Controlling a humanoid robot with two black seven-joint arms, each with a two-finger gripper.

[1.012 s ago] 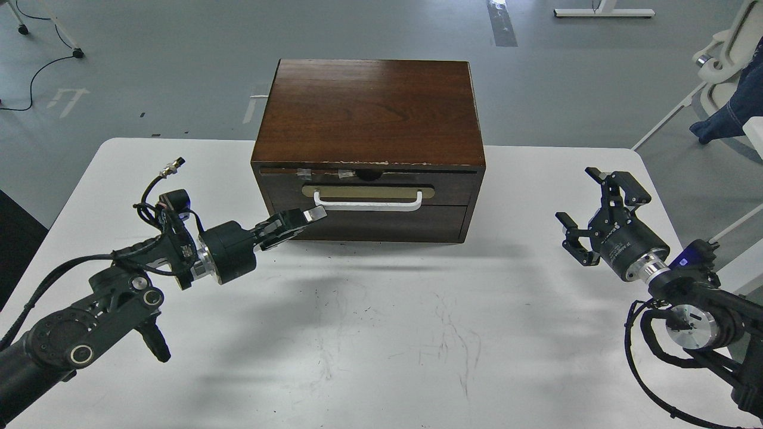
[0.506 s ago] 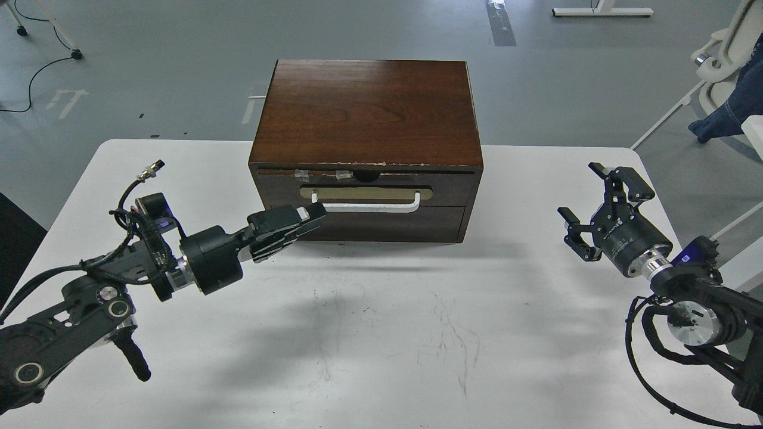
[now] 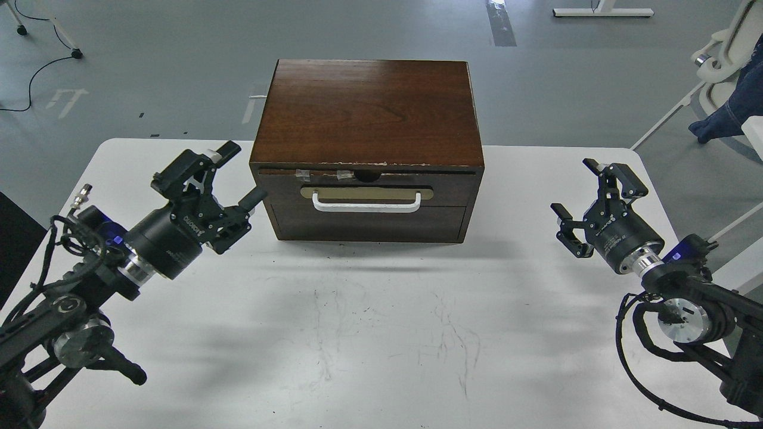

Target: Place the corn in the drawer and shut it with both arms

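The only lettering that could be made out was white print on the black body of the left gripper [image 3: 229, 179], seen upside down and apparently reading ROBOTIQ. The right gripper [image 3: 590, 199] bore a small white mark on its body, too small to read.

A dark-brown wooden cabinet [image 3: 366, 143] is seen at twelve o'clock on the white table [image 3: 381, 333]. Its drawer [image 3: 369, 189] is shut flush, the white bar handle [image 3: 366, 205] facing six o'clock. At nine o'clock the left gripper [image 3: 222, 179] is held with fingers spread, just beside the cabinet's left side and clear of it. At three o'clock the right gripper [image 3: 590, 193] is likewise spread, well apart from the cabinet. No corn is visible.
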